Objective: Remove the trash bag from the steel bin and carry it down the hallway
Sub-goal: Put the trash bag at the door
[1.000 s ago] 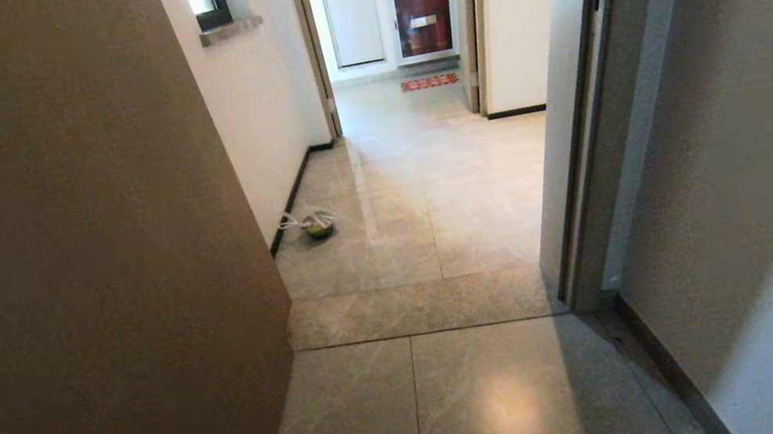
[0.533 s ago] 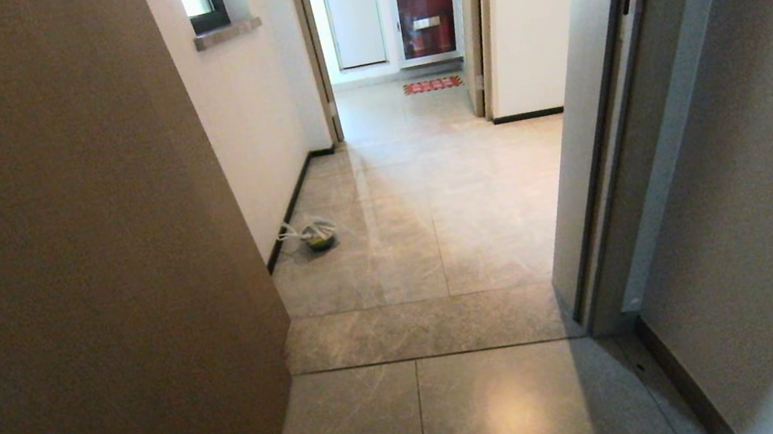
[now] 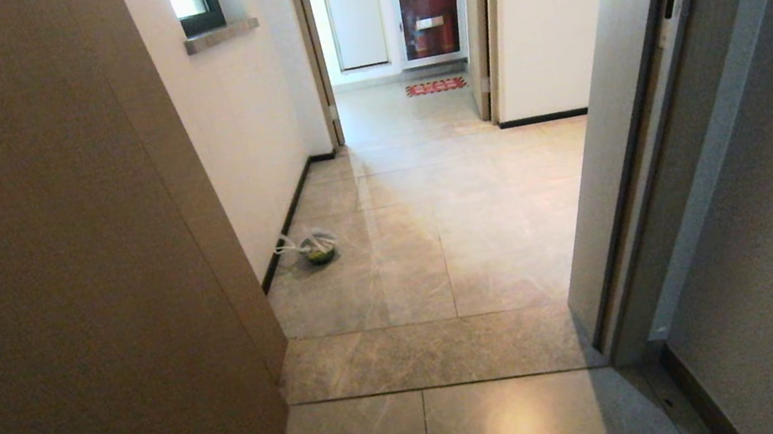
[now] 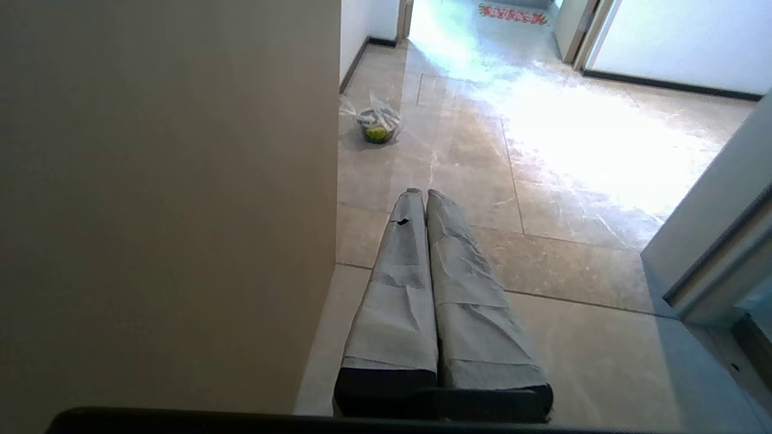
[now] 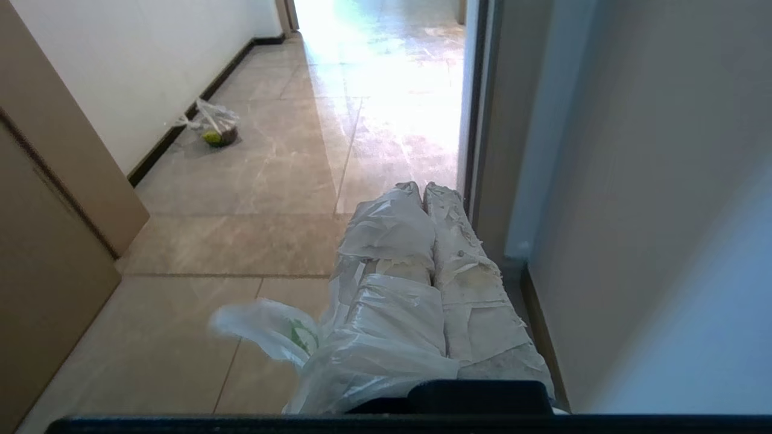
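The trash bag, thin white plastic with a green print, is draped over my right gripper and pinched between its shut fingers; a loose fold hangs to one side above the floor. My left gripper is shut and holds nothing, hovering over the tiles. Neither gripper shows in the head view. Ahead lies the hallway with glossy beige tiles, white walls and black baseboards. The steel bin is out of view.
A brown door leaf stands close on the left, and a grey door frame on the right. A small plastic bundle with something green lies by the left baseboard. A red mat lies at the far doorway.
The whole head view has shifted: the threshold strip and the bundle by the wall sit lower and the door frame has spread outward, so the camera has advanced. Arms unchanged.
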You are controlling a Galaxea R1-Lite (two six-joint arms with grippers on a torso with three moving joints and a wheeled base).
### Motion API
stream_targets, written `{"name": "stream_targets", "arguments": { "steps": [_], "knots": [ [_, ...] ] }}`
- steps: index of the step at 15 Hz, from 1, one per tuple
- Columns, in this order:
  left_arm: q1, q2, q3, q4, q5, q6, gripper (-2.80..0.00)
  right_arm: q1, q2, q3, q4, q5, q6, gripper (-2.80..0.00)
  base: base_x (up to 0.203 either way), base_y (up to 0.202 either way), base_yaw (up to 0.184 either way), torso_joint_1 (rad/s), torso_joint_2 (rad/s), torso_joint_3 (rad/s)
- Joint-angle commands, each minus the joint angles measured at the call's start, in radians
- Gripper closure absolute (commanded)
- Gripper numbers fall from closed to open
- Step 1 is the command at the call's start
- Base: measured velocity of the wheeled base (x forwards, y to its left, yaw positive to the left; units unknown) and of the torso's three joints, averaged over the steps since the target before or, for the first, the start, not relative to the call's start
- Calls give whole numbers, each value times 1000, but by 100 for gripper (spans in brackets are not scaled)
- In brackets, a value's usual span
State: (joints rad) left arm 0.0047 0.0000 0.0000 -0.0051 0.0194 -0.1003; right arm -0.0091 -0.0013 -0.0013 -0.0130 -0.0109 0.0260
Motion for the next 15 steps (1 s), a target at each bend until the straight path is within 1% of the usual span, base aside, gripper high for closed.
{"name": "stream_targets", "arguments": {
  "steps": [1, 15],
  "knots": [
    [0, 0, 1, -1, 1, -1, 0, 0, -2, 1, -1, 0, 0, 0, 192, 0, -3, 2, 2, 2],
    [0, 0, 0, -1, 1, -1, 0, 0, -2, 1, -1, 0, 0, 0, 193, 0, 1, 2, 1, 2]
  ]
}}
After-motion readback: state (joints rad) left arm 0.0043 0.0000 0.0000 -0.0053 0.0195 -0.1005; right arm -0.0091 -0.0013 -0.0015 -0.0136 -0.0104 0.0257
